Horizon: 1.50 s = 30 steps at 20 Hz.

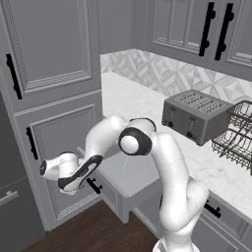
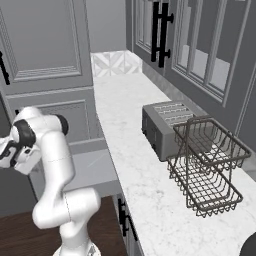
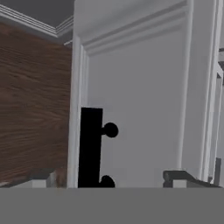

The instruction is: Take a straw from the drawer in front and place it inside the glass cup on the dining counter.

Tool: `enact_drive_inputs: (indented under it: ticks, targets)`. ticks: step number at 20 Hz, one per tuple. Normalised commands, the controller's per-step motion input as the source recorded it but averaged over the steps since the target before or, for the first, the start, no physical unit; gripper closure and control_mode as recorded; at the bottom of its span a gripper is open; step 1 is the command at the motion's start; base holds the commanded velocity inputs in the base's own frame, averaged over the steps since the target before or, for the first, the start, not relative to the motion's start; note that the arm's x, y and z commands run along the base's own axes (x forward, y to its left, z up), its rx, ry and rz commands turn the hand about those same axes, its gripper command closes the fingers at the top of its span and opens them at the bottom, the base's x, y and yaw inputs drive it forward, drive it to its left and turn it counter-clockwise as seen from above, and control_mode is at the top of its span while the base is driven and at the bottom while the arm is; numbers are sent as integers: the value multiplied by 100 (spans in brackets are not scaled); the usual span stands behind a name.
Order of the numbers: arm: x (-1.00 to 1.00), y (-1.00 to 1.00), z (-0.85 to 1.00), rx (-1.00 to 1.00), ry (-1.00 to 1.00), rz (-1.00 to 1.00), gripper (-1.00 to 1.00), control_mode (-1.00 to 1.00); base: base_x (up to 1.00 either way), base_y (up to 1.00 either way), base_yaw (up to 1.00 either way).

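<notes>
The drawer [image 1: 129, 179] is seen pulled out from beneath the marble bench [image 1: 147, 106], its plain grey inside exposed and its short black bar handle [image 1: 93, 186] facing the wooden floor [image 1: 93, 231]. In the left base view the white arm is folded down and to the left in front of the drawer, with the pincer [image 1: 45, 169] held low beside the drawer front, close to the tall grey cabinet door [image 1: 64, 147]. Nothing is touched by it.

In the hand view the pincer [image 3: 113, 178] is shown with its two dark fingertips [image 3: 179, 177] set wide apart — one at the lower left, one at the lower right — and nothing is held between them. The drawer's recessed-panel front [image 3: 140, 96] is seen close ahead, turned on its side by the roll of the hand, and the black handle [image 3: 90, 146] lies between the fingertips without being clasped. Brown wooden floor is seen on the left of that view.

On the bench a grey toaster [image 1: 196, 114] is stood near the diamond-patterned tile [image 1: 162, 71], and a dark wire dish rack [image 2: 207, 165] is placed just beside it. Upper cabinets with vertical black handles [image 1: 207, 28] are hung above. In the right base view the arm is seen at the left edge, with the drawer [image 2: 87, 167] open behind it — whether a straw lies inside cannot be told.
</notes>
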Motion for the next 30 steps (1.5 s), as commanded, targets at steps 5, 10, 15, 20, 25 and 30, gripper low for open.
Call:
enact_drive_inputs:
  ticks: [5, 10, 15, 20, 25, 30]
  targets:
    - [-55, -15, 90, 46, 18, 0, -100, -100, 0, 0, 0]
    - [-15, -79, 100, 29, 0, 0, -100, -100, 0, 0, 0]
    - [58, -86, 47, 22, 6, 0, -100, -100, 0, 0, 0]
    - [74, -49, -24, 11, 11, 1, -100, -100, 0, 0, 0]
    - [54, -6, -67, 6, 1, 7, -100, -100, 0, 0, 0]
    - [21, 0, -66, 8, 0, 9, -100, -100, 0, 0, 0]
